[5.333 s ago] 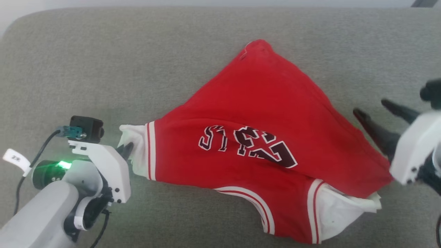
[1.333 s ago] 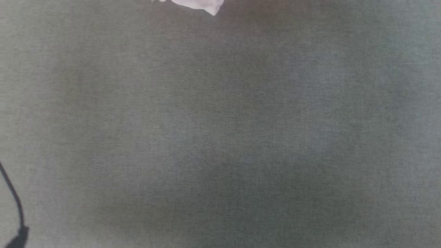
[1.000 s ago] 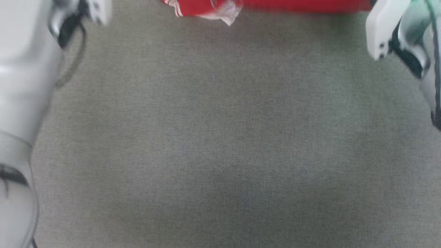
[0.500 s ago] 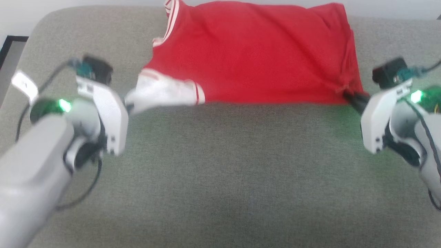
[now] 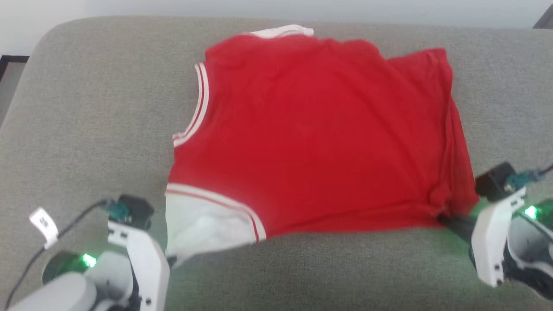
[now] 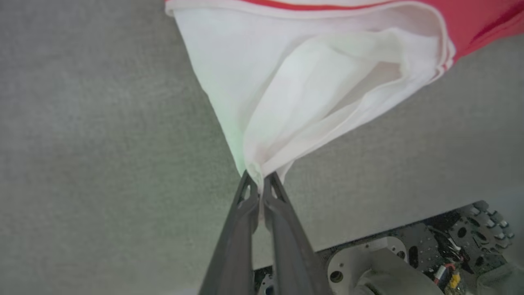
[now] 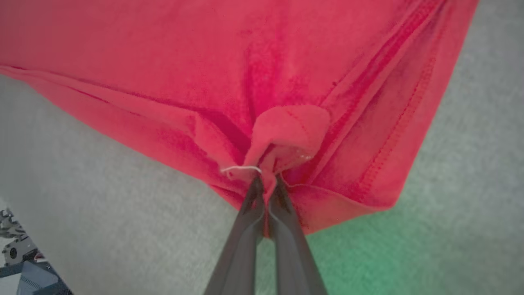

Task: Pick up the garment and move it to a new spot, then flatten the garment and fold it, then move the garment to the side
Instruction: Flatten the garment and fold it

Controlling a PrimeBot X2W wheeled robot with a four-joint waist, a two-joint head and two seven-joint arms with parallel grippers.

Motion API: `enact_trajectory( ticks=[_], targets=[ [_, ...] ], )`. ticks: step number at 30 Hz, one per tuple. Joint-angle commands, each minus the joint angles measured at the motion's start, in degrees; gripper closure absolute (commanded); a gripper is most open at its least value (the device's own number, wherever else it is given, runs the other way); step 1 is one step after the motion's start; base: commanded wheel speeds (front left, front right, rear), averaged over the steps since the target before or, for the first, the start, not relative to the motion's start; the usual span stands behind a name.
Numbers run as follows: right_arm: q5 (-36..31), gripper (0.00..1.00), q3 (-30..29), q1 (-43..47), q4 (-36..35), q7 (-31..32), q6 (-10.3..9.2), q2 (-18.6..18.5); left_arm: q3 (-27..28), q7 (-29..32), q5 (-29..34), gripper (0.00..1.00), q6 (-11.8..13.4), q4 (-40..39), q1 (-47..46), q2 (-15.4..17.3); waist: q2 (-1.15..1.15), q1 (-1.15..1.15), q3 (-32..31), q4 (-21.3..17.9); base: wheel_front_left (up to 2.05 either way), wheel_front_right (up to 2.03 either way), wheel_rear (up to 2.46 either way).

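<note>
Tension, we think, explains our hold: the left gripper [image 6: 258, 185] is clamped on the white sleeve [image 6: 286, 82] and the right gripper [image 7: 266, 183] on a red hem corner [image 7: 288, 127], so the jersey [image 5: 319, 142] lies spread, lettering hidden, on the grey cushion [image 5: 86, 108].

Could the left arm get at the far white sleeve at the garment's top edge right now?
Probably not yet: the left end effector is shut on the near white sleeve and must let go first. Beyond that, only the garment itself lies before the far sleeve.
</note>
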Motion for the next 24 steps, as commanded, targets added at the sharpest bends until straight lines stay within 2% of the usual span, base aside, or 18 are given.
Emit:
enact_trajectory(
  ticks=[1,6,11,15,19,24],
  targets=[
    [0.29,1.0,-1.35,3.46,-2.59,1.75,-0.11,-1.07,-0.19,0.36,-0.76,1.0,1.9,-1.9,2.75,0.97,-0.01,0.0,-0.02,-0.25,0.0,0.0,0.0],
    [1.14,1.0,-5.68,11.16,-8.53,6.81,-0.11,-1.58,-0.83,0.43,-2.11,1.0,4.92,-5.34,7.55,2.87,-0.01,0.0,0.01,-0.78,0.0,0.0,0.0],
    [0.89,1.0,-10.02,16.22,-12.93,11.11,-0.11,-0.41,-1.39,1.71,-2.33,1.0,6.46,-7.49,9.18,4.16,-0.01,0.0,0.27,-1.25,0.0,0.0,0.0],
    [0.09,1.0,-12.87,17.82,-15.17,12.18,-0.11,0.98,-0.56,1.44,-1.89,1.0,7.39,-8.66,8.44,4.83,-0.01,0.0,0.23,-1.57,0.0,0.0,0.0],
    [-1.38,1.0,-17.04,18.47,-17.06,13.19,-0.11,3.71,0.8,0.83,-0.4,1.0,7.47,-10.29,6.09,6.44,-0.01,0.0,0.12,-2.15,0.0,0.0,0.0],
    [-4.45,1.0,-21.62,16.27,-18.98,14.9,-0.11,7.42,2.89,0.5,3.77,1.0,6.07,-11.28,0.52,9.24,-0.01,0.0,0.19,-2.96,0.0,0.0,0.0]
  ],
)
